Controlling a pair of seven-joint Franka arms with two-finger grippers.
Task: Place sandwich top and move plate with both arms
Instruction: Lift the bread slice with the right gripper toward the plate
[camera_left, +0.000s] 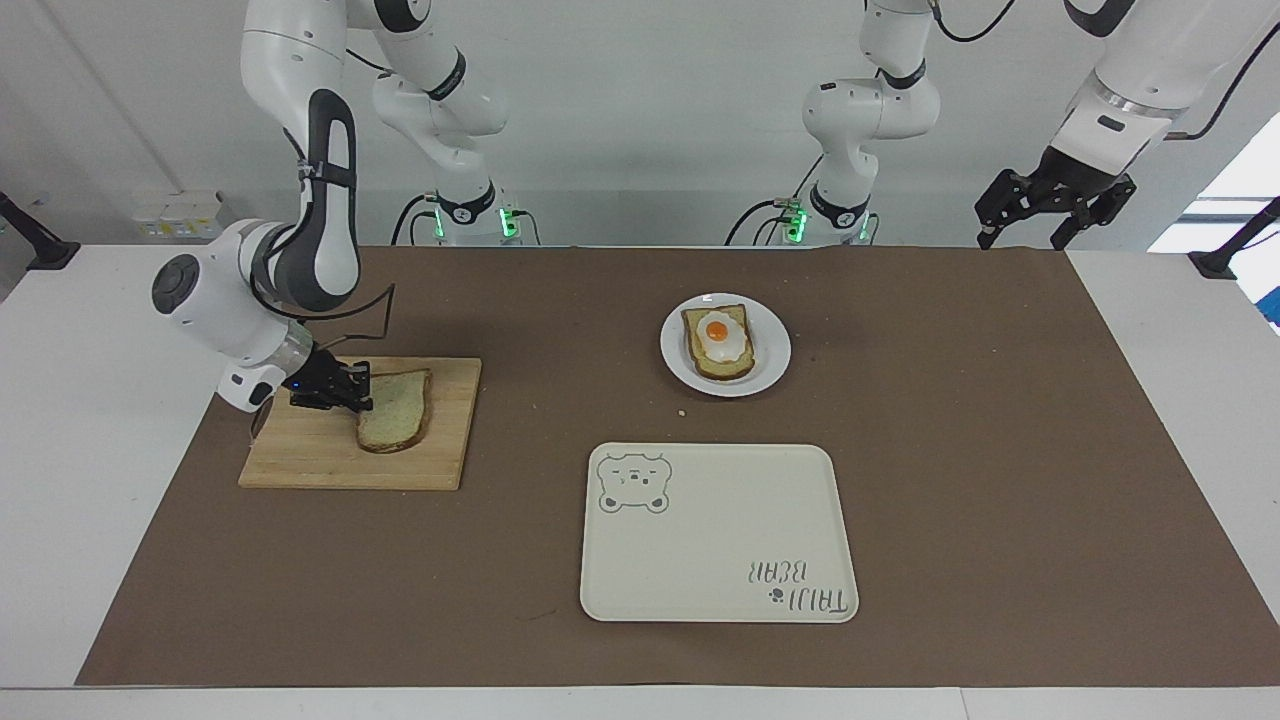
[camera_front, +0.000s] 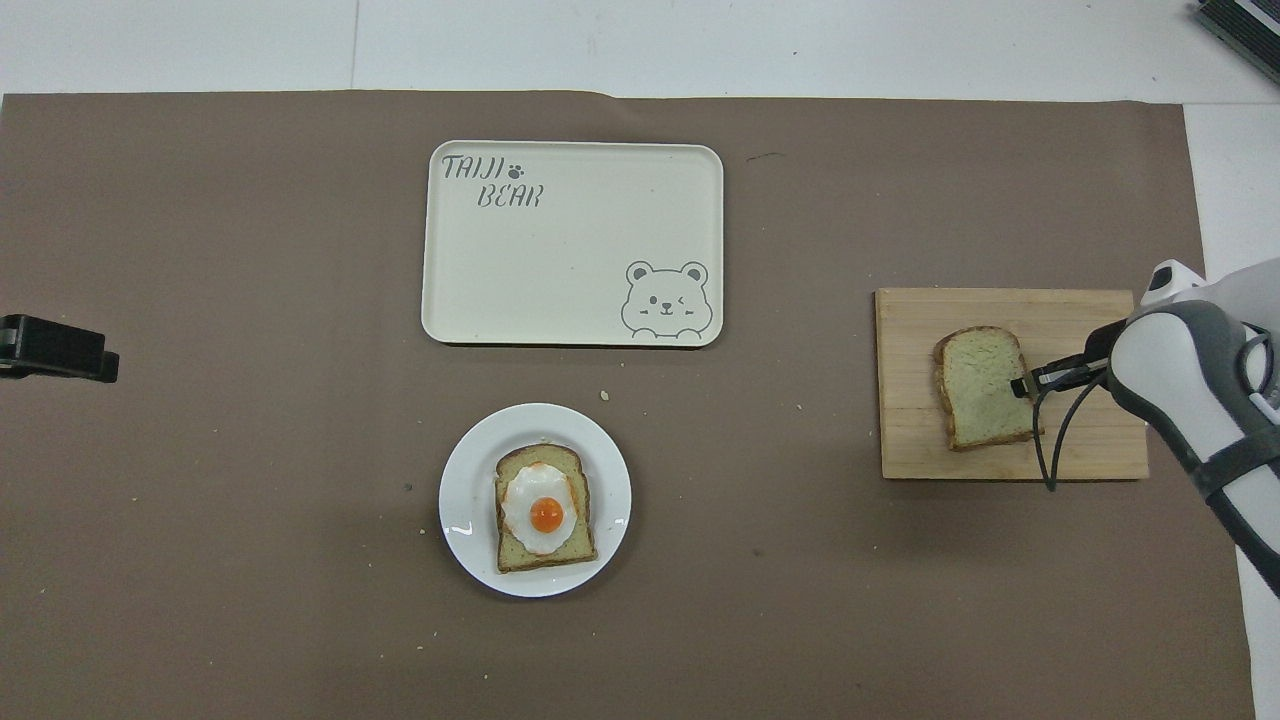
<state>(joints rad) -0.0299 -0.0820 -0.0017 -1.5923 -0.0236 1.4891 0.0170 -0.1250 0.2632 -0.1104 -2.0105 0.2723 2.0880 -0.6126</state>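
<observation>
Sandwich top (camera_left: 397, 423): lying on the cutting board (camera_left: 300, 462) at the table's right-arm end, my right tool (camera_left: 358, 398) clamping its edge. Plate (camera_left: 770, 365): sitting mid-table. My left tool (camera_left: 1052, 200): waiting open, raised over the middle of the table's left-arm end.

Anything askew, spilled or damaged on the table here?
Only small things: a few crumbs lie on the mat between the plate and the tray. The sandwich top sits slightly turned on the cutting board, its edge pinched by the right gripper.
</observation>
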